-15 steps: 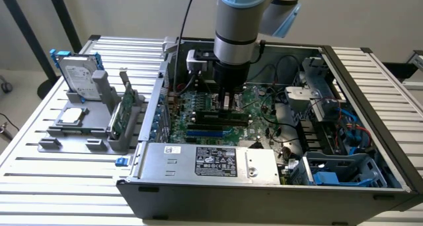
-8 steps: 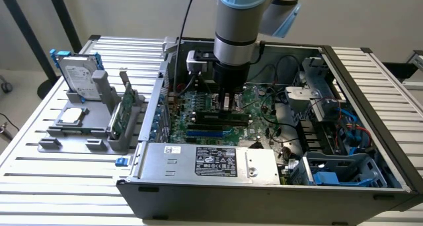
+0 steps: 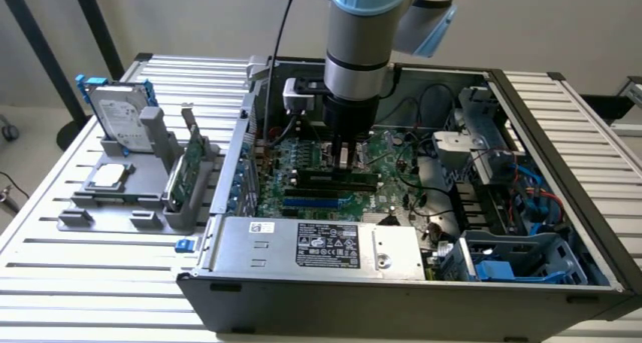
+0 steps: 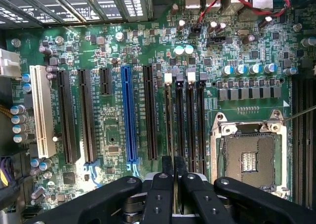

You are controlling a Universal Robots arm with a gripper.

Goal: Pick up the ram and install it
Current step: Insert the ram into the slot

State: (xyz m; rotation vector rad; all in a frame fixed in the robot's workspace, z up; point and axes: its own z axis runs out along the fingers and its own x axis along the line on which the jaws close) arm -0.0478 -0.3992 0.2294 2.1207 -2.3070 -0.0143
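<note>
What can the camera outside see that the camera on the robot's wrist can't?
The exterior view takes in the whole computer case, the arm, a hard drive and a green card in the grey holder beside it. The wrist view shows the blue slot, white slot and empty processor socket close up. Both show the motherboard and shut gripper.

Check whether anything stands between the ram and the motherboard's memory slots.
Nothing visible does. The claw holds what looks like the ram edge-on, in one of the black memory slots; the others look empty and uncovered.
</note>
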